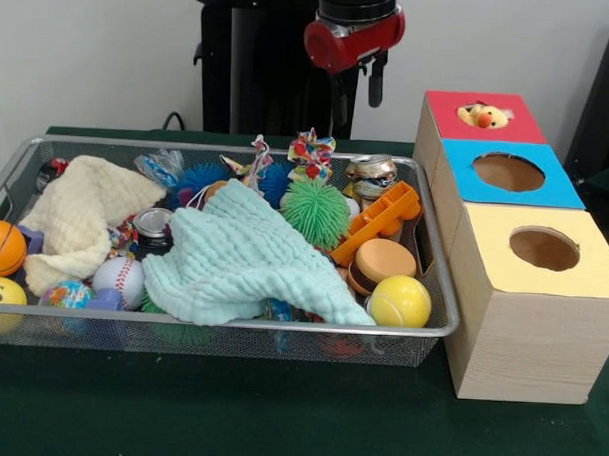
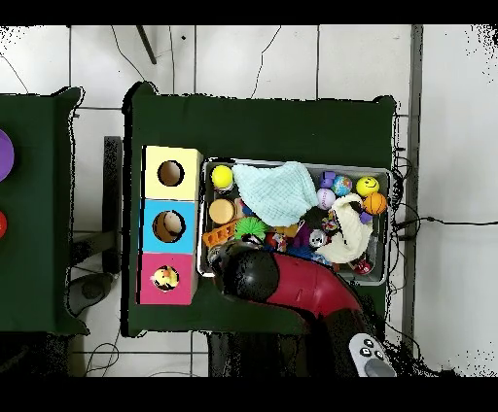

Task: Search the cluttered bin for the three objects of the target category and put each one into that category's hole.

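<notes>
The wire mesh bin (image 1: 281,327) lies on the green table, full of clutter; in the overhead view its rim (image 2: 391,223) shows to the right of the boxes. The yellow duck (image 1: 483,116) sits in the round hole of the red-topped box (image 1: 444,108), its head still above the top; it also shows in the overhead view (image 2: 165,279). The tiger and the tan-brown plush are hidden. My gripper (image 1: 362,82) hangs above the bin's far right corner, close to the red box. In the overhead view my arm (image 2: 258,277) covers it.
A mint cloth (image 1: 243,256) and a cream cloth (image 1: 80,215) cover much of the bin. Around them lie a green spiky ball (image 1: 315,210), an orange toy (image 1: 380,223), a yellow ball (image 1: 400,299), a baseball (image 1: 118,279). The blue-topped box (image 1: 561,192) and the yellow-topped box (image 1: 593,268) stand beside the bin.
</notes>
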Robot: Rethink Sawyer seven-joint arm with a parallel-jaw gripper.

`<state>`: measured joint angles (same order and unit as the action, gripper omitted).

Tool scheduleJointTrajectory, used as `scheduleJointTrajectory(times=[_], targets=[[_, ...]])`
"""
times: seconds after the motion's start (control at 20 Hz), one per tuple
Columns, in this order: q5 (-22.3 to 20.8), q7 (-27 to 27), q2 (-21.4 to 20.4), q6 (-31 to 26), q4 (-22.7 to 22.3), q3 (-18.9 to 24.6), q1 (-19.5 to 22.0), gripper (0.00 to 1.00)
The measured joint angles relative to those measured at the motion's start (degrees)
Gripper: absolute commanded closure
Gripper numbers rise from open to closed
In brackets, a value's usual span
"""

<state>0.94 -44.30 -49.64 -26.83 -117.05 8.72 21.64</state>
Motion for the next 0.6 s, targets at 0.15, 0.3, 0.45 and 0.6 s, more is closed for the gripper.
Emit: scheduleJointTrajectory(times=[0.15,0.3,0.45,0.6], targets=[[-0.8,0.0,0.6,0.0,2.2,-0.4,0.0,0.00],[-1.7,0.0,1.1,0.0,4.3,-0.5,0.1,0.00],[-1.9,0.0,1.6,0.0,6.5,-0.5,0.6,0.00],[-2.0,0.0,2.0,0.0,8.4,-0.6,0.8,0.00]])
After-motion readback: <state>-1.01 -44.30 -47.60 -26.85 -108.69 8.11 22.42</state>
